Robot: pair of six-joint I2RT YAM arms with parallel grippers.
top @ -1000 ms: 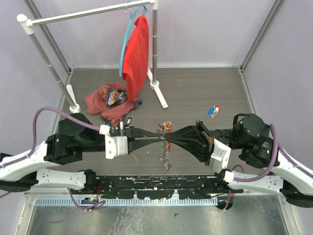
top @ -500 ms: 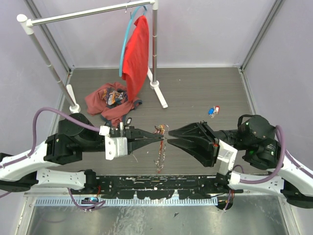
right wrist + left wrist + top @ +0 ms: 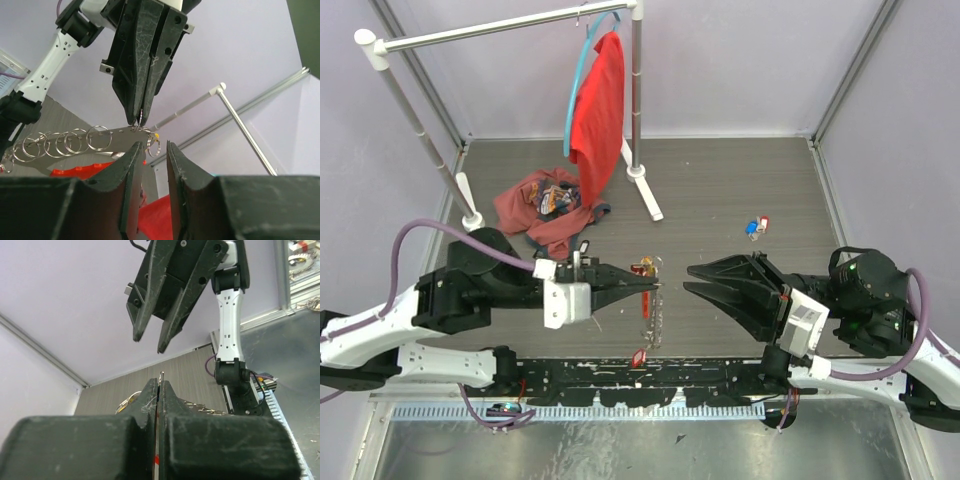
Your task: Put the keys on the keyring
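Note:
My left gripper (image 3: 651, 285) is shut on the keyring (image 3: 647, 303), held above the table. The keyring's thin ring pokes out of the shut tips in the left wrist view (image 3: 161, 375). Its chain of linked rings (image 3: 65, 143) hangs down to a red strap tag (image 3: 640, 356). My right gripper (image 3: 686, 279) is open and empty, a short way right of the left tips, facing them. Two small keys (image 3: 757, 227) with blue and red heads lie on the table at the far right.
A clothes rack stands at the back with a red shirt (image 3: 600, 110) on a blue hanger; its foot (image 3: 645, 190) rests mid-table. A heap of reddish clothing (image 3: 542, 205) lies at the back left. A small black item (image 3: 585, 247) lies beside it.
My right gripper has let go at the left tips, opened and drawn back to the right. The left gripper still holds the keyring; the chain and red tag now hang lower.

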